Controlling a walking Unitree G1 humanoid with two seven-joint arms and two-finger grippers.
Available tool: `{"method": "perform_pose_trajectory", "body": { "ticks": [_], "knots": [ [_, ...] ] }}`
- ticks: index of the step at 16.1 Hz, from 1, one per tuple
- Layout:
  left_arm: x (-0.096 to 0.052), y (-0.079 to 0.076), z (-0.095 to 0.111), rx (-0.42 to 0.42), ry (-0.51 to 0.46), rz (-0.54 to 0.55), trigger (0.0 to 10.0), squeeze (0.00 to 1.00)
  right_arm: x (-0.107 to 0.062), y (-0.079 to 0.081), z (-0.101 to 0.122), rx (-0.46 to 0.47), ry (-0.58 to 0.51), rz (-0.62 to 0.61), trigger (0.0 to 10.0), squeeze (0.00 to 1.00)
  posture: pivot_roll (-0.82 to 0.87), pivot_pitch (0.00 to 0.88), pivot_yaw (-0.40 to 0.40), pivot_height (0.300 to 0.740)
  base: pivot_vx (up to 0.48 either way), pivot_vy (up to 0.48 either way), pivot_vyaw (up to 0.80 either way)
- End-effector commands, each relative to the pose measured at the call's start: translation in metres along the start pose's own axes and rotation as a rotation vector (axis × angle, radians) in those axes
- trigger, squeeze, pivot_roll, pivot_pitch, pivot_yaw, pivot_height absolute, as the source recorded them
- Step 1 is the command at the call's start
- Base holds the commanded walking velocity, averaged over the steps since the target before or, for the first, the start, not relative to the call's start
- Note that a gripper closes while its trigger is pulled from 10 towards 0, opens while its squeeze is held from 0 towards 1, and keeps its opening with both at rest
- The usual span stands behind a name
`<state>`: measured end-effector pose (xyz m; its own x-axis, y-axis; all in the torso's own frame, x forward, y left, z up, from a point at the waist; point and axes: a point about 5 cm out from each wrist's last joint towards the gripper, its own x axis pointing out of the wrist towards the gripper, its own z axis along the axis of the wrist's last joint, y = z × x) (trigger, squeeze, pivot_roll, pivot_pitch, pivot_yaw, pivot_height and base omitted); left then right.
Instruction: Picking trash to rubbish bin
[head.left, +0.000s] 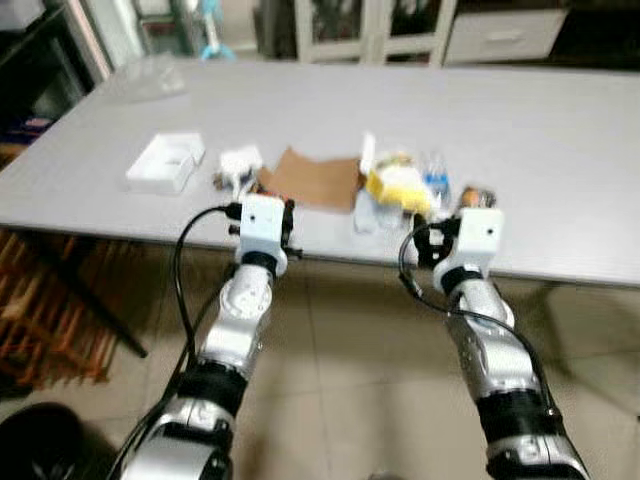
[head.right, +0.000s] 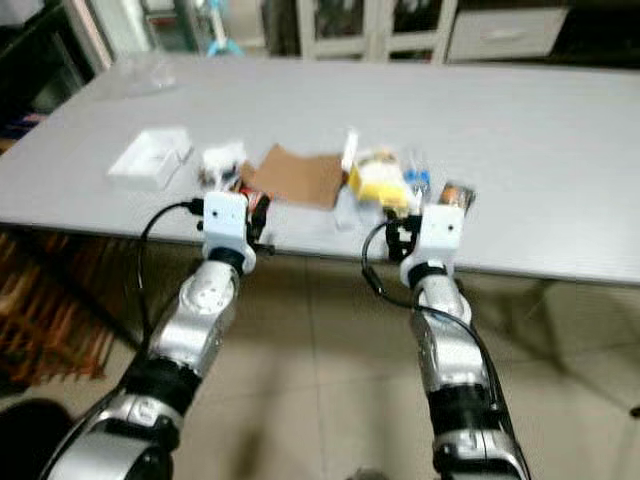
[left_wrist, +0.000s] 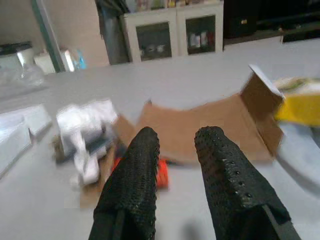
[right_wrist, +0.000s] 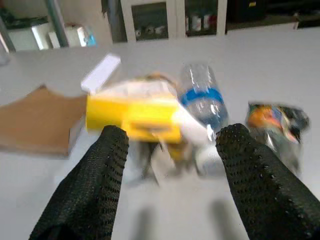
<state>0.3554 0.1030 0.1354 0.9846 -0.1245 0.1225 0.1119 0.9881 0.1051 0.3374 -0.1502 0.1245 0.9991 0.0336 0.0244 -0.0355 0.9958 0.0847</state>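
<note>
Trash pile on the near edge of the grey table (head.left: 560, 140), both my grippers just short of it.

Yellow pack (right_wrist: 132, 117), plastic bottle (right_wrist: 202, 107) and dark snack wrapper (right_wrist: 277, 122) lie just beyond my right gripper (right_wrist: 170, 165), fingers spread wide, empty. Cardboard flap (left_wrist: 200, 125), crumpled white paper (left_wrist: 85, 130) and something red lie ahead of my left gripper (left_wrist: 175, 165), fingers slightly parted, empty. Head view adds an open white box (head.left: 165, 162) far left; contents unclear.
</note>
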Motion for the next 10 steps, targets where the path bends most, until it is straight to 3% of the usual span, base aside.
{"method": "perform_pose_trajectory", "body": {
  "ticks": [1, 6, 8, 10],
  "knots": [
    [-0.0003, 0.0108, -0.0021, 0.014, 0.01, 0.029, 10.0, 0.0, 0.0019, 0.0107, 0.0026, 0.025, -0.007, 0.032, 10.0, 0.0, -0.05, 0.1, 0.048, 0.74, 0.48, 0.0, -0.8],
    [-0.0003, 0.0099, -0.0019, 0.017, 0.009, 0.027, 10.0, 0.0, 0.0017, 0.0108, 0.0024, 0.019, -0.006, 0.034, 10.0, 0.0, -0.05, 0.098, 0.049, 0.74, 0.48, 0.0, -0.8],
    [-0.0001, 0.0094, -0.001, 0.013, 0.0, 0.02, 10.0, 0.0, 0.0017, 0.0105, 0.0031, 0.018, -0.017, 0.028, 10.0, 0.0, -0.05, 0.098, 0.048, 0.74, 0.45, 0.0, 0.0],
    [-0.0004, 0.0069, 0.0012, -0.01, -0.019, 0.003, 10.0, 0.0, 0.002, 0.0103, 0.0029, 0.018, -0.014, 0.028, 10.0, 0.0, -0.05, 0.097, 0.048, 0.74, 0.0, 0.0, 0.0]
  ]
}}
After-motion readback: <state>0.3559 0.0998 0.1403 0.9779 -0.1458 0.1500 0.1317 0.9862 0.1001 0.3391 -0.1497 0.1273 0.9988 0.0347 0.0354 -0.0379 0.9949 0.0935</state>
